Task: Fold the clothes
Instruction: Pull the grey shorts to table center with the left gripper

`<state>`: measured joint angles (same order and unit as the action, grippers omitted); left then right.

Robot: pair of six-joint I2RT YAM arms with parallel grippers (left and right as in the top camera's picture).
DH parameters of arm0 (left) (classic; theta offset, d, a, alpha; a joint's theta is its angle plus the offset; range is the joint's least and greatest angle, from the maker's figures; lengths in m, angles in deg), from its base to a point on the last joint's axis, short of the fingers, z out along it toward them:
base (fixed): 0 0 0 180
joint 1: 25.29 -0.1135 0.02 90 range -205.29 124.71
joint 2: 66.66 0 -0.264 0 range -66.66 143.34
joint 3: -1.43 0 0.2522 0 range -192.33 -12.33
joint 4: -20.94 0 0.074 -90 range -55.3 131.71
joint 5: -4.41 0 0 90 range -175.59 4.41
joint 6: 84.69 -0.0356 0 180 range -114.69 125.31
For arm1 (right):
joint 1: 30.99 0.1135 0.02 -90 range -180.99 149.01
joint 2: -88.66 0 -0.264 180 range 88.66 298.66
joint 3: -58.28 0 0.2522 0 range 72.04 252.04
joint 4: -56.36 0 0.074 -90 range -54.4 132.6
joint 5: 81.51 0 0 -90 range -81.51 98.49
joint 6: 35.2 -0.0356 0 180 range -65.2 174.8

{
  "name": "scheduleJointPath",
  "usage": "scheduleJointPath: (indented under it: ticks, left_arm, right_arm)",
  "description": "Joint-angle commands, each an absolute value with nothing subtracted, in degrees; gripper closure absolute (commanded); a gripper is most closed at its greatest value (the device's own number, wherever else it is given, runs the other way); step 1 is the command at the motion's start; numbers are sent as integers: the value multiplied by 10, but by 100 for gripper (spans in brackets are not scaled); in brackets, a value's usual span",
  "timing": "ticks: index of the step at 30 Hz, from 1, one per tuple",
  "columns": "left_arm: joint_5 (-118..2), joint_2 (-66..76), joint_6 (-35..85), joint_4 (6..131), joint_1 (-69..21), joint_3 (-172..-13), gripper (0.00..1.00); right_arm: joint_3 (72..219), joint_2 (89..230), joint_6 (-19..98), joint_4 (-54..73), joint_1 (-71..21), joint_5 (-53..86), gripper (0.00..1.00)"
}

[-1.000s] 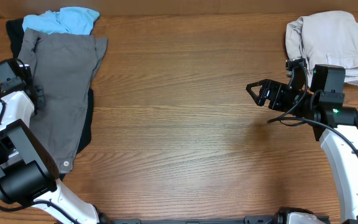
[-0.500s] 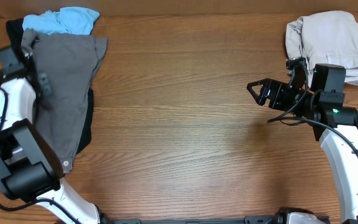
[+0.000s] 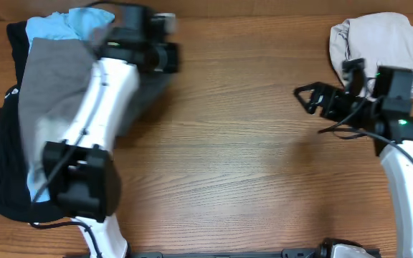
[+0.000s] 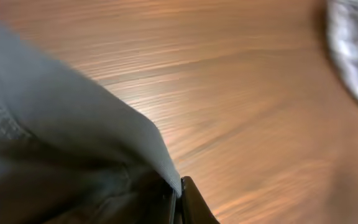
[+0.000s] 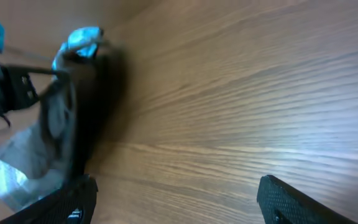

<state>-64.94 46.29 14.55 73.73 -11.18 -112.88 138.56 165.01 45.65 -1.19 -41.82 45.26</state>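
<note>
Grey twill of the shorts (image 4: pixel 55 124) is clamped between the left jaws, which are shut on one edge of the cloth. In the left wrist view the fabric runs back from the tips, and ahead of them there is mostly bare bench (image 3: pixel 235 165). The rest of the shorts lies behind these jaws, under the left arm (image 3: pixel 102 100), on a black garment (image 3: pixel 6 172) and next to a light-blue shirt (image 3: pixel 70 25). The right jaws stand wide apart and empty over bare wood, with a pale beige garment (image 3: pixel 382 39) just behind them. I judge that the step in hand is to draw the shorts out of the pile. The next move calls for laying them flat ahead of the left jaws, and probably for the right jaws to take a second corner.
</note>
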Motion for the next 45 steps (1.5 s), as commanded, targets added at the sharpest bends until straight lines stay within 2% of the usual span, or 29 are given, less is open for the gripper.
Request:
scheduleJointPath:
  ticks: [1,5,8,9,10,11,12,17,23,28,32,36,42,45]
  left_arm:
    - [-612,460,181,684,4,-1146,96]
    - [-678,473,187,629,102,-1146,96]
    - [-691,493,186,598,141,-1146,90]
    - [-693,500,186,588,150,-1146,79]
    - [-696,506,185,581,156,-1146,64]
    - [-697,512,183,571,160,-1146,20]
    - [-697,513,179,570,160,-1146,0]
    - [-694,499,176,581,122,-1159,0]
    - [-694,436,154,715,41,-1184,0]
    - [-689,393,135,879,-58,-1184,0]
    - [-687,401,81,967,-96,-1180,0]
    - [-755,412,60,1015,-96,-1155,0]
    - [-750,413,77,1022,-96,-1072,0]
    - [-735,413,77,1021,-96,-1019,0]
  right_arm:
    - [1444,1645,460,-48,-479,457,12]
    - [1479,1645,489,-95,-559,480,9]
    - [1484,1645,491,-101,-609,496,9]
    - [1484,1645,491,-102,-621,496,9]
    - [1484,1645,491,-102,-628,496,8]
    - [1484,1645,493,-102,-639,498,7]
    - [1484,1645,493,-101,-642,497,7]
    - [1484,1645,493,-102,-648,497,4]
    - [1484,1645,508,-146,-625,478,6]
    - [1482,1650,493,-237,-515,372,9]
    - [1451,1654,407,-265,-425,304,11]
    - [1378,1654,333,-221,-341,302,13]
    - [1244,1654,230,-67,-194,288,20]
    - [1213,1656,179,-38,-148,234,21]
